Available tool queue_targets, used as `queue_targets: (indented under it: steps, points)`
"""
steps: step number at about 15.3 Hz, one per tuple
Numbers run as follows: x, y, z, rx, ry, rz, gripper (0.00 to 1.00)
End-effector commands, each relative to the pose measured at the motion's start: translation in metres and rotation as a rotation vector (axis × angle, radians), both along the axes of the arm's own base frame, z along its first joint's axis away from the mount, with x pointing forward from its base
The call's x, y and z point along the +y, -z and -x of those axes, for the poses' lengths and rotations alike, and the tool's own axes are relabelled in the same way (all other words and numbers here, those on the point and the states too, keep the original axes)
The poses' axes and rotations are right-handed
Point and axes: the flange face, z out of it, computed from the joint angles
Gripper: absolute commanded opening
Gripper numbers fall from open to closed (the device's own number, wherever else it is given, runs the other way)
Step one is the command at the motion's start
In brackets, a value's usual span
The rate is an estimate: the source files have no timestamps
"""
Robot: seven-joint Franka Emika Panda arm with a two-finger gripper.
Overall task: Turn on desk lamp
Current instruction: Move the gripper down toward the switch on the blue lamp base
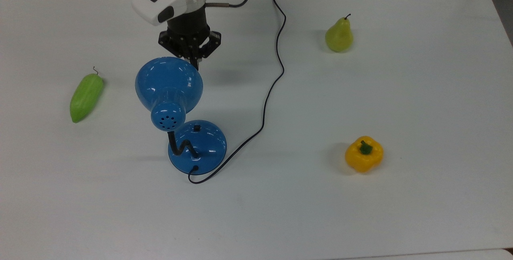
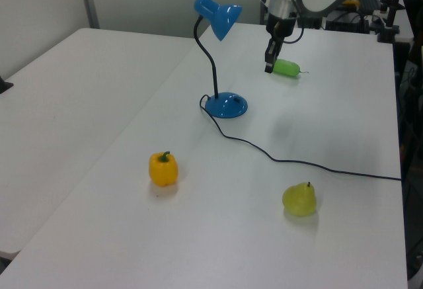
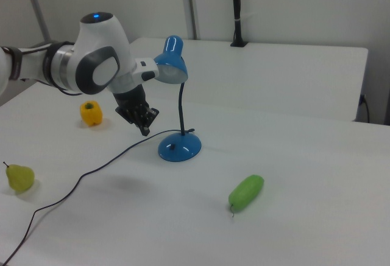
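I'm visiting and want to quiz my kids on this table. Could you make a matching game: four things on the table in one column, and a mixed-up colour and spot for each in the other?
Things:
1. desk lamp
2. pear
3. bell pepper
4. cucumber-like vegetable

Descriptions:
A. yellow with a green stem, at the top view's lower right
B. light green and long, lying at the top view's left
C. glossy blue, with a black cord running from its base
D. yellow-green, standing upright at the top view's upper right

Pairs: 1-C, 2-D, 3-A, 4-B
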Motion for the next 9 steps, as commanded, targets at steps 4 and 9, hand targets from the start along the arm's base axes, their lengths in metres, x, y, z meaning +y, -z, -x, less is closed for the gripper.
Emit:
queue_targets:
  steps: [4,9]
  points:
    - [0.008,0.042,-0.02,-0.11,-0.031,0.034,0.0]
    - [0.013,0.072,-0.015,-0.264,-0.044,0.027,0.0]
